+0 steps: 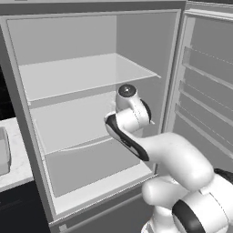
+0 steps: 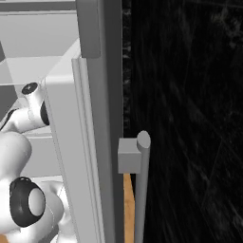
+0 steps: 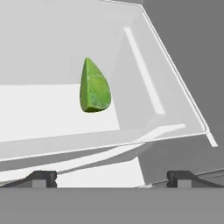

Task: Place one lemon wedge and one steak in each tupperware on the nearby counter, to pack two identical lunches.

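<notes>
A green lemon wedge point(image 3: 94, 87) stands on its cut end on a white fridge shelf point(image 3: 39, 109), ahead of my gripper point(image 3: 113, 178) and a little to its left. The gripper is open, its two dark fingertips point(image 3: 41, 177) set wide apart with nothing between them, still short of the wedge. My arm point(image 1: 132, 123) reaches into the open fridge at middle-shelf height. One grey tupperware point(image 1: 3, 152) shows at the left edge, on the marble counter point(image 1: 18, 170). The steak is out of view.
The fridge's glass shelves point(image 1: 82, 73) stand above and below the arm. Its open door point(image 1: 205, 91) with ribbed racks stands to the right; the door's edge point(image 2: 85, 142) and grey handle point(image 2: 141, 180) are close beside the arm. A shelf lip point(image 3: 87, 146) lies between gripper and wedge.
</notes>
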